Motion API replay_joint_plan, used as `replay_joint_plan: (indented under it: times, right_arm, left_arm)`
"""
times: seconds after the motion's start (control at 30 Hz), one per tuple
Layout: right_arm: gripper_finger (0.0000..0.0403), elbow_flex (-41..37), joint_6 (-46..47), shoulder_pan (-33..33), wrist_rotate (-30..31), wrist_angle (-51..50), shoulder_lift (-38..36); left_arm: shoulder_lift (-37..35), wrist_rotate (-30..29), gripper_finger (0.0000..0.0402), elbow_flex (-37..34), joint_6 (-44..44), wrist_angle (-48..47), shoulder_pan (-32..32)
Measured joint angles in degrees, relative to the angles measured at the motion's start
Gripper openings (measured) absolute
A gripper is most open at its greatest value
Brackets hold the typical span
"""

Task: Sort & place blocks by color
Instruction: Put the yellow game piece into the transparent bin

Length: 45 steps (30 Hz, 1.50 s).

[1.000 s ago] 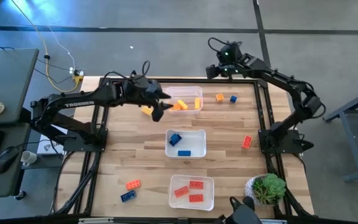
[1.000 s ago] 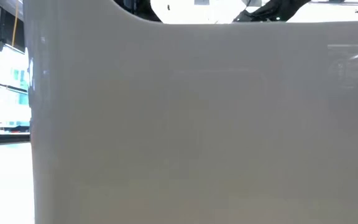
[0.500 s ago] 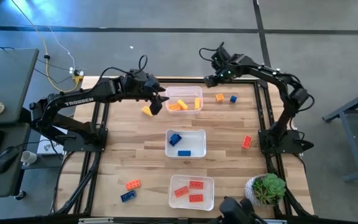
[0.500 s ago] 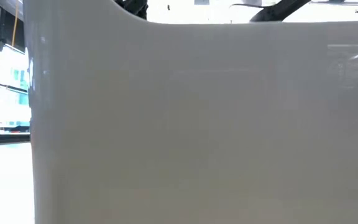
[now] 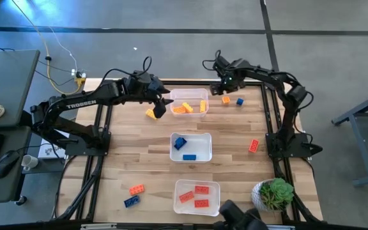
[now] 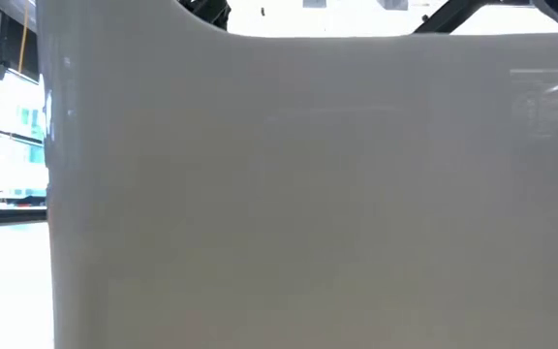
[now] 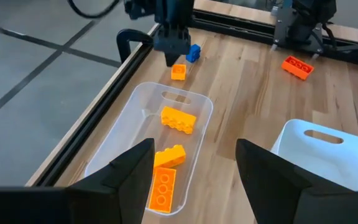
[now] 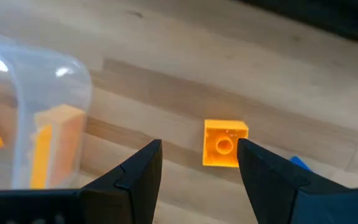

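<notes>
Wooden slatted desk (image 5: pixel 145 150) carries three clear rectangular plastic tubs in a row down its middle. The far tub (image 5: pixel 187 102) holds yellow-orange studded bricks (image 7: pixel 178 119); the middle tub (image 5: pixel 191 147) holds two blue bricks (image 5: pixel 181 142); the near tub (image 5: pixel 197 197) holds three red bricks (image 5: pixel 201 190).

Left gripper (image 5: pixel 160 105) hangs at the far tub's left end. Its fingers (image 7: pixel 126 171) stand apart with nothing between them, framing the tub's contents in the left wrist view. One yellow-orange brick (image 5: pixel 151 114) lies on the desk just beside this gripper, outside the tub.

Right gripper (image 5: pixel 223 85) hangs near the far edge of the desk, just to the right of the far tub. Its fingers (image 8: pixel 135 171) are spread and empty, positioned over a small square yellow-orange brick (image 8: pixel 224 144) on the bare wood. A small blue brick (image 5: pixel 239 101) sits just beside that brick.

Loose pieces elsewhere: a red brick (image 5: pixel 254 145) near the right edge; a red-orange brick (image 5: pixel 137 190) and a blue brick (image 5: pixel 131 202) together near the front left corner. A potted green plant (image 5: pixel 274 193) stands at the front right corner.

Low view is blocked by a white surface close to the camera.
</notes>
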Motion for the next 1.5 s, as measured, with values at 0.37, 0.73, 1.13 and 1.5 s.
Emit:
replay_joint_plan:
  times: [0.37,0.73,1.13,1.5]
  right_arm:
    - [0.0195,0.0,0.0,0.0,3.1,-4.3,3.2]
    - [0.0195,0.0,-0.5,0.0,2.9,-3.6,6.1]
    - [0.0188,0.0,-1.5,-0.2,3.2,-3.1,9.7]
    - [0.0105,0.1,-6.4,-0.3,3.2,-3.6,9.6]
  left_arm:
    - [0.0,-0.1,0.0213,0.0,-0.8,-0.6,0.0]
    - [0.0,-0.3,0.0213,0.0,-1.0,-0.6,0.0]
    - [0.0,-1.6,0.0213,0.0,-1.0,-0.6,0.1]
    - [0.1,-5.6,0.0213,0.0,-1.0,-4.1,2.9]
